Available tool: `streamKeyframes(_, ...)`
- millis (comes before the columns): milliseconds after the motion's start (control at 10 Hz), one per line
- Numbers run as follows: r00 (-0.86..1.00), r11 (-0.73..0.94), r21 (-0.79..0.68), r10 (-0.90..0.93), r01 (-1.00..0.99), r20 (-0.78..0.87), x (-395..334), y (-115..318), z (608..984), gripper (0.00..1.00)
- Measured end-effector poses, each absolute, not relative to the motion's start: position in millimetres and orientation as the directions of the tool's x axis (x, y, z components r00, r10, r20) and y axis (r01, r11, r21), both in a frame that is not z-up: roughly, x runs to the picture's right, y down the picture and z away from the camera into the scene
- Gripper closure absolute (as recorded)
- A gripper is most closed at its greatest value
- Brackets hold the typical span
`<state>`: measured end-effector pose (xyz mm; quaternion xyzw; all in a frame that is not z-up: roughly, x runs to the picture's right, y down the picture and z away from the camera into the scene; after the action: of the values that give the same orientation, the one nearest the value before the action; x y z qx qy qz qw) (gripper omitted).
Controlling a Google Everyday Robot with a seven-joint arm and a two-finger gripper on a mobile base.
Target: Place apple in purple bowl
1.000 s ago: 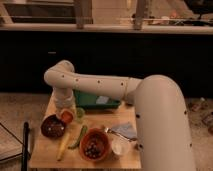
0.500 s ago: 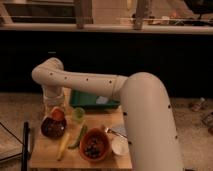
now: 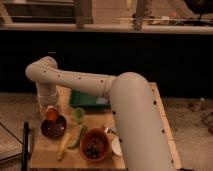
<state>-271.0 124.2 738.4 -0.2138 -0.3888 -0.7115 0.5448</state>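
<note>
The apple point(image 3: 51, 114) is small and red-orange and sits in my gripper point(image 3: 50, 111) at the left side of the table. The gripper hangs below the white wrist, opening to let go of the apple. The apple is just over the far rim of the dark purple bowl point(image 3: 54, 130). The bowl stands on the wooden table point(image 3: 45, 156) near the left edge, and its inside looks dark. The fingers are mostly hidden behind the apple and the wrist.
A green cup point(image 3: 78, 115) stands right of the apple. A yellow banana point(image 3: 63, 145) and a green vegetable point(image 3: 78, 138) lie in front. An orange bowl with dark berries point(image 3: 94, 145), a white bowl point(image 3: 116, 146) and a green tray point(image 3: 89, 101) are to the right. My large arm point(image 3: 135, 120) covers the table's right half.
The arm has swung left, carrying the apple from beside the green cup to over the purple bowl's far rim.
</note>
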Motion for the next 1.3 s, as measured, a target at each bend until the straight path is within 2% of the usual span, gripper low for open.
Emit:
streamKeyframes(200,-0.319,-0.102,0.324,-0.601,0.940,0.733,-269,128,738,0.54)
streamKeyframes(400,-0.331,-0.111,0.333,-0.595,0.936,0.732,-271,133,735,0.32)
streamKeyframes(600,-0.336,-0.115,0.336,-0.596,0.935,0.729,-271,134,732,0.20)
streamKeyframes(1300,-0.321,-0.112,0.324,-0.619,0.939,0.716,-267,128,727,0.20)
